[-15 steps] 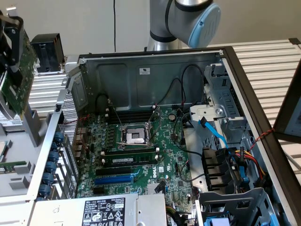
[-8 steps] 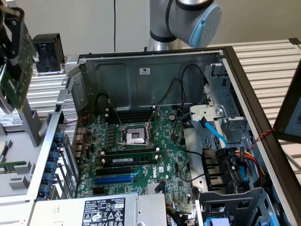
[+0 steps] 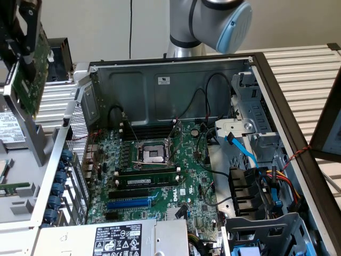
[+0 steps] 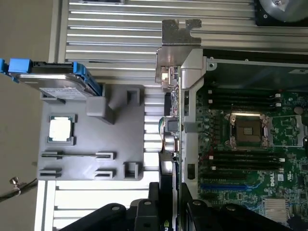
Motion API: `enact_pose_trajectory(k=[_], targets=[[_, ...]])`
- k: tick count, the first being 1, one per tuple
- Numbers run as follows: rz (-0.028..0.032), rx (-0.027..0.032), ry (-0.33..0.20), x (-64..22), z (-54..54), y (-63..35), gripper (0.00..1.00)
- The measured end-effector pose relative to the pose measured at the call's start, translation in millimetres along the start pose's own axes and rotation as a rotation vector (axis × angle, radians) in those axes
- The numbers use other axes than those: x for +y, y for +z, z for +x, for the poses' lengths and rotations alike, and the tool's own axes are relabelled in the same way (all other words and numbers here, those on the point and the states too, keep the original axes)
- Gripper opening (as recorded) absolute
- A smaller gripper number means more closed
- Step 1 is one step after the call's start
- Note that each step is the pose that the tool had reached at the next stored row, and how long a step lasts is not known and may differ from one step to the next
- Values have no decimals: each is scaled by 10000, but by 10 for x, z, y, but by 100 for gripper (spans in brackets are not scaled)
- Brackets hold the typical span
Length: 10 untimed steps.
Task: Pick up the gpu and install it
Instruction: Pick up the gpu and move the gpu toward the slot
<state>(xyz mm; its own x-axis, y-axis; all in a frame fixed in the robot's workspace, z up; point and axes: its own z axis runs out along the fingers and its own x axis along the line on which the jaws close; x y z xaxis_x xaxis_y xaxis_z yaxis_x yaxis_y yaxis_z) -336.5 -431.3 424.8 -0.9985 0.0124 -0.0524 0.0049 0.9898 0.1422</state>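
Hanging high at the exterior view's left, the gripper (image 3: 22, 40) has the gpu (image 3: 27, 80) between its 2 fingers, which are partly closed and press on the card from both sides. The card is in the air and tilted, with its green board turned toward the computer case (image 3: 160, 69). It is outside the case wall and well apart from the motherboard (image 3: 176, 186). Below it stands a gray tray (image 3: 18, 213). In the wrist view the gpu (image 4: 173, 120) is seen from its edge, running away from the fingers (image 4: 149, 214) of the gripper (image 4: 169, 214), and its metal bracket (image 4: 180, 36) is at the far end. The same view shows the tray (image 4: 125, 159) carrying 1 hard drive (image 4: 57, 84) in a blue carrier and 1 processor chip (image 4: 61, 129) in a square pocket. Further right in the exterior view, the open case holds the motherboard, with the processor socket (image 3: 154, 154) near the middle. Just in front of the socket 1 memory stick (image 3: 146, 181) sits in its slot, and 1 blue slot (image 3: 128, 204) is nearer to the camera. A power supply (image 3: 122, 237) with labels lies at the front edge. Above the back wall is the robot arm (image 3: 213, 21). At the exterior view's right, blue cables (image 3: 242, 152) run down toward a metal drive cage (image 3: 261, 229).
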Motion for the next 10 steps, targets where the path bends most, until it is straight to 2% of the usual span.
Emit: enact_pose_trajectory(k=[4,6,10], targets=[[0,48,7,-19,-171,5,27],[1,96,14,-25,-252,11,27],[-6,135,20,-38,-430,67,27]])
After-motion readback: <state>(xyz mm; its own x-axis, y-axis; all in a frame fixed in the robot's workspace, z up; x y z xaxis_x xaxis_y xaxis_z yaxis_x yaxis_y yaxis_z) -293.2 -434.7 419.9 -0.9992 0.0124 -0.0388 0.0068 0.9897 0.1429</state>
